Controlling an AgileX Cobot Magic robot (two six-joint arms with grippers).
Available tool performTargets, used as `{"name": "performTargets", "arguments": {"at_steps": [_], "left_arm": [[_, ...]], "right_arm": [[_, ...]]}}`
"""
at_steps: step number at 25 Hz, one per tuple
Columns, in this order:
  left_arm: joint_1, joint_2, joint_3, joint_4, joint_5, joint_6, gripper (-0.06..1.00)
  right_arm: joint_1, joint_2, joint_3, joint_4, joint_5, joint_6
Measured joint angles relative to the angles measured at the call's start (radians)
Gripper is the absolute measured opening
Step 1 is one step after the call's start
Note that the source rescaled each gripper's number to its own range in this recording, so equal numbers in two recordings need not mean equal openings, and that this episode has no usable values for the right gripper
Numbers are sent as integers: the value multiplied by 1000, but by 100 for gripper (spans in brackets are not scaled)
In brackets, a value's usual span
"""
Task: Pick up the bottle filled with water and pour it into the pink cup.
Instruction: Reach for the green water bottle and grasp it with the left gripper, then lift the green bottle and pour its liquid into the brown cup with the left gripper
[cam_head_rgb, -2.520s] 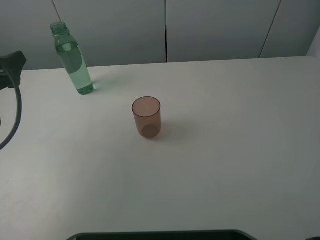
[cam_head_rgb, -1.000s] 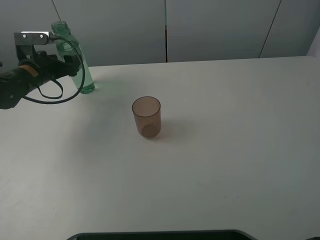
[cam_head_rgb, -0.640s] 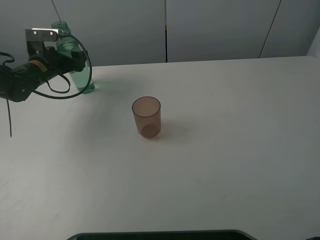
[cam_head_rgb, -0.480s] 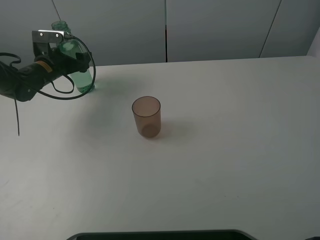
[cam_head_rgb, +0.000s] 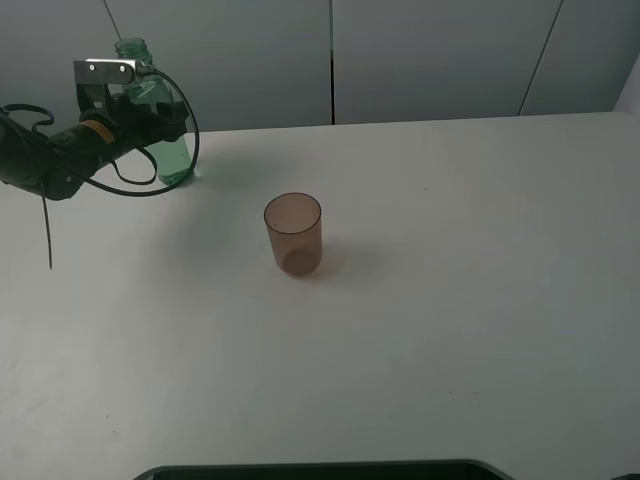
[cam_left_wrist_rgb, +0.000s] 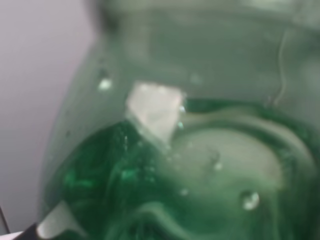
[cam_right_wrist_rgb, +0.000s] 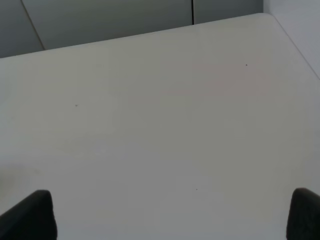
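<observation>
Treat as the grasp step, with the left fingers (cam_head_rgb: 163, 122) about the mid-body of the bottle (cam_head_rgb: 172, 160) standing at the far left of the worktop (cam_head_rgb: 450, 300) (clamped or not: cannot tell) and the right fingers (cam_right_wrist_rgb: 30, 215) spread idle; next, confirm hold, lift, carry over the pink cup (cam_head_rgb: 293, 235).

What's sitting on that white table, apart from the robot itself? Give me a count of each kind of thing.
green bottle: 1
pink cup: 1
Total: 2
</observation>
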Motion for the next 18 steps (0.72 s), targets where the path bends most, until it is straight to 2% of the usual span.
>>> {"name": "performTargets", "arguments": {"at_steps": [13, 18], "left_arm": [[0, 0, 0, 23, 0, -4, 7], [0, 0, 0, 86, -7, -6, 7]], "right_arm": [[0, 0, 0, 0, 0, 0], [0, 0, 0, 0, 0, 0]]}}
